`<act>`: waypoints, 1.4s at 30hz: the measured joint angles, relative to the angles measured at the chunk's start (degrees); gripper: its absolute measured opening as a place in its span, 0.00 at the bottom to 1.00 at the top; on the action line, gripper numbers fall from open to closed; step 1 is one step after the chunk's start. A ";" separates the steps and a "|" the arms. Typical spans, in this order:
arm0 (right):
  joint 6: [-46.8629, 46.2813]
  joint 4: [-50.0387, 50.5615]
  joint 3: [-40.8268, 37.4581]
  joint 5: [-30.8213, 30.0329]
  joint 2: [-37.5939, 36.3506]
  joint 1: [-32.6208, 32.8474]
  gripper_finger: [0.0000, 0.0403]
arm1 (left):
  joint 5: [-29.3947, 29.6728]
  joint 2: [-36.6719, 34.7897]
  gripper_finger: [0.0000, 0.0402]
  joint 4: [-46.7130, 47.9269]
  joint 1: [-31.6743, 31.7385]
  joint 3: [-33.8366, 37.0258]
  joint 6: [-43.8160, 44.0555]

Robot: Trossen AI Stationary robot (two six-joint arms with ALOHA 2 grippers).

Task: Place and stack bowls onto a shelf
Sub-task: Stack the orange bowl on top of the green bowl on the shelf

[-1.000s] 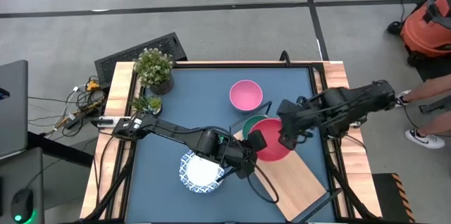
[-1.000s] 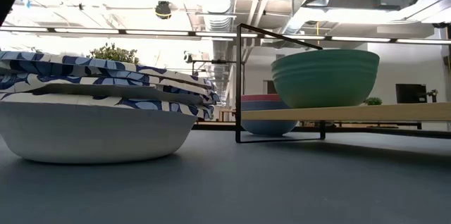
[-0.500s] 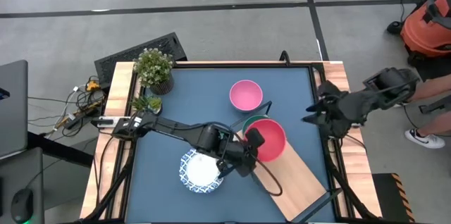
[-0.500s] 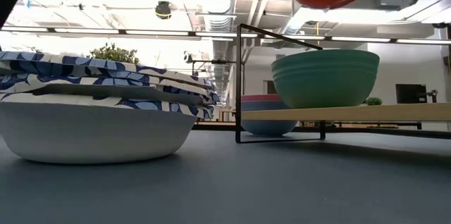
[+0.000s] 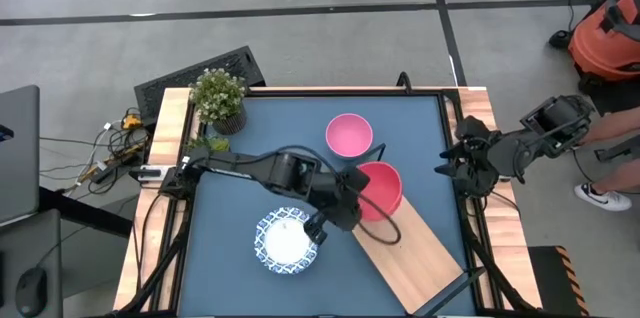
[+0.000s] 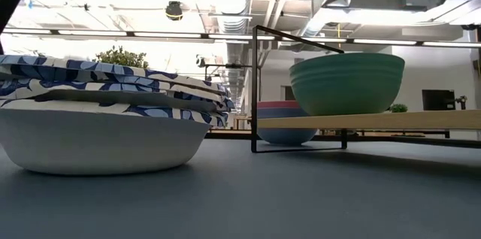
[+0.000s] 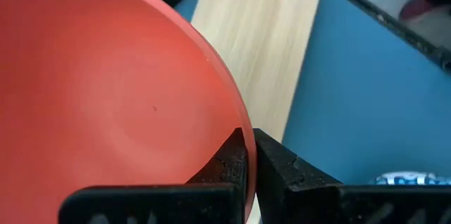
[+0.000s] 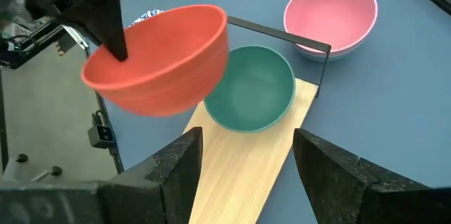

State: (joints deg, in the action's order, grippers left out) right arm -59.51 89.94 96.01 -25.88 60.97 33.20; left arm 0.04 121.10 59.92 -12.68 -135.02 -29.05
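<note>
A red bowl hangs in the air over the shelf, held by my left gripper. Beneath it a green bowl stands on the board's wire-frame end. A pink bowl sits on the blue table beyond the frame; in the low view it rests in a pale blue bowl. Stacked blue-and-white patterned bowls lie near the table's front edge. My right gripper is open at the table's right edge, touching nothing. My left gripper holds the red bowl by its rim, one finger inside the bowl and one outside. The fingers come slanting down from the table's left side. The bowl is lifted clear and tilted, above the green bowl.
Two potted plants stand at the table's far left corner. The shelf's black wire frame rises between the green and pink bowls. A person's shoe and an orange machine are on the floor to the right.
My right gripper has left the red bowl and drawn back to the table's right edge. My left gripper has kept its hold and carried the bowl slightly toward the far edge, over the green bowl; in the low view the bowl first dipped, then rose a little.
</note>
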 joint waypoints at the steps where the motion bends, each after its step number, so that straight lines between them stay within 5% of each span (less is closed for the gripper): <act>1: -0.44 0.05 0.00 -0.09 -0.20 0.23 0.62 | -0.70 -0.14 0.00 -0.28 0.25 0.00 0.60; 10: -1.51 0.08 0.00 -0.86 -0.68 0.64 0.62 | -5.41 -0.22 0.00 -2.03 0.69 0.58 4.03; 21: -1.10 0.08 0.00 -1.21 -0.74 0.64 0.62 | -2.69 -6.88 0.00 -10.44 -2.02 0.94 7.34; 34: 0.02 0.08 0.00 -4.69 -0.74 0.40 0.62 | 2.63 -15.87 0.00 -1.49 -2.83 1.35 7.74; 42: -0.85 0.05 0.00 -8.13 -0.59 0.40 0.62 | 7.57 -27.87 0.00 -5.26 -5.26 13.84 10.00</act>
State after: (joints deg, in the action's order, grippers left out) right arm -60.36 90.00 96.01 -34.01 60.38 33.61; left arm 7.60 93.24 54.66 -17.93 -121.18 -19.05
